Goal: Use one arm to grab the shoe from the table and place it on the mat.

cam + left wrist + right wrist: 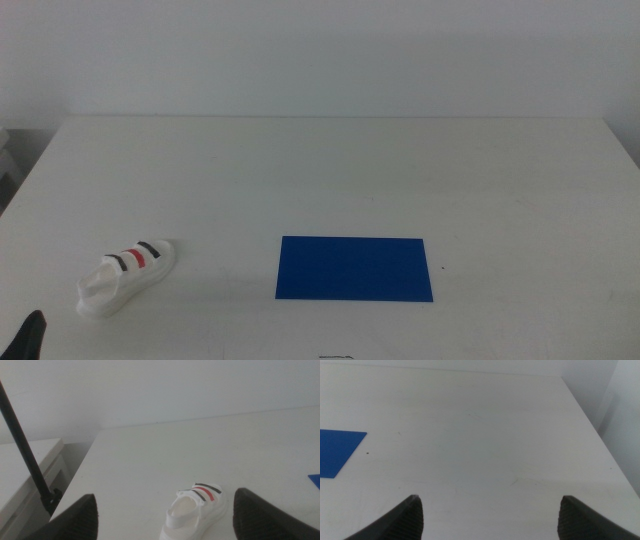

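Shoe (125, 277) lies on its sole on the table (330, 170), well to the left of the mat (355, 268) and apart from it, near the table's front-left corner. Toe end with the dark-red-dark stripes points toward the mat side and slightly away from the front edge; the open heel end faces the corner. Nothing touches the shoe.

Left gripper (165, 515): in the left wrist view its two jaws stand wide apart, nothing between them but air, and the shoe (195, 507) sits on the table between the two jaws, ahead of them and not in contact. Heel opening is toward the gripper. In the middle view only a dark tip of this gripper (30, 335) shows, just beside the shoe's heel end at the front-left corner, with a small gap.

Mat lies flat, long side parallel to the front edge, bare. A small dark speck (443, 267) sits on the table just beside the mat's right edge.

Right gripper (490, 515): jaws spread wide, empty, over bare table on the mat's right side; a corner of the mat (337, 452) shows in its view.
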